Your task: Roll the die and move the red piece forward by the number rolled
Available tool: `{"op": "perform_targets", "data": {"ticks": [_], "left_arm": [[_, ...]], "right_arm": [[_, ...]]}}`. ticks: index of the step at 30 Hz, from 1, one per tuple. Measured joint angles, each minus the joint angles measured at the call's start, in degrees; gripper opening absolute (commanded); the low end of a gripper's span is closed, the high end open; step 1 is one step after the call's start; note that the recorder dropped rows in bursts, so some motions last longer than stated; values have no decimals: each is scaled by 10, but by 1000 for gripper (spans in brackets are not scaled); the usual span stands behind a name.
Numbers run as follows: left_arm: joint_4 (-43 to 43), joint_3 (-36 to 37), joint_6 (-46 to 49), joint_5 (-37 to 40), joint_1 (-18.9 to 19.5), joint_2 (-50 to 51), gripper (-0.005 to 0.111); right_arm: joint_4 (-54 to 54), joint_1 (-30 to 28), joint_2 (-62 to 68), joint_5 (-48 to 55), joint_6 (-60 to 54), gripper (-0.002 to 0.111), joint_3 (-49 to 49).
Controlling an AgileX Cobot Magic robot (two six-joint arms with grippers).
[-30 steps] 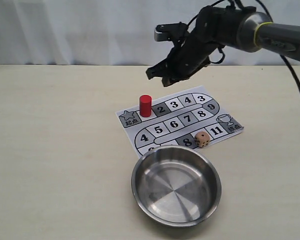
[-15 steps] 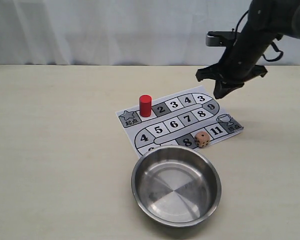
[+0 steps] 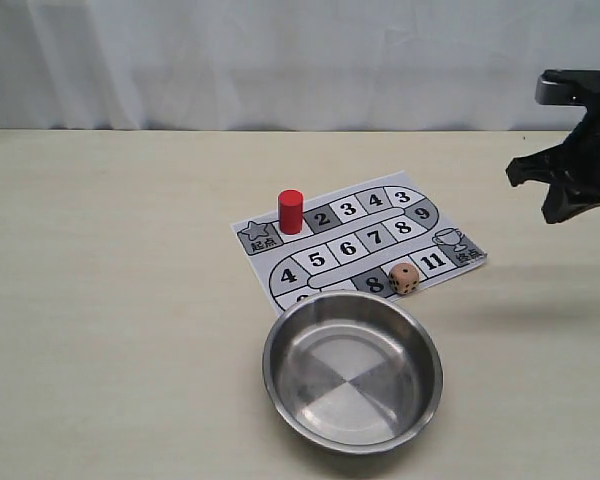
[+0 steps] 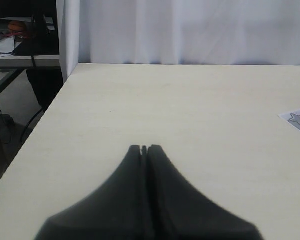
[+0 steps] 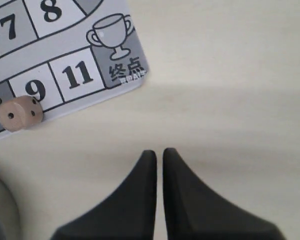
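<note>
We log the red piece [image 3: 291, 211] as a plain, glossy red cylinder. It stands upright on the printed board [image 3: 332, 262], on the square between the star square and square 2, and about fills that square. Nothing touches it.

We log the die [image 3: 404, 279] [image 5: 21, 113] as a small light-tan wooden cube with dark pips and rounded corners. It rests flat at the board's near edge. The right wrist view places it on the line between squares 8 and 9. A side face shows two pips; the top face shows one. The die and the red piece sit well apart.
</note>
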Motion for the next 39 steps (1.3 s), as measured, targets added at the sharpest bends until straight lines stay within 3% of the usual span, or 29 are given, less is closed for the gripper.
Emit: {"op": "perform_targets", "data": {"ticks": [17, 31, 39], "left_arm": [[0, 0, 0, 0, 0, 0, 0], [0, 0, 0, 0, 0, 0, 0], [0, 0, 0, 0, 0, 0, 0]], "right_arm": [[-11, 0, -416, -46, 0, 4, 147], [14, 0, -812, -46, 4, 4, 156], [13, 0, -934, -33, 3, 4, 156]]}}
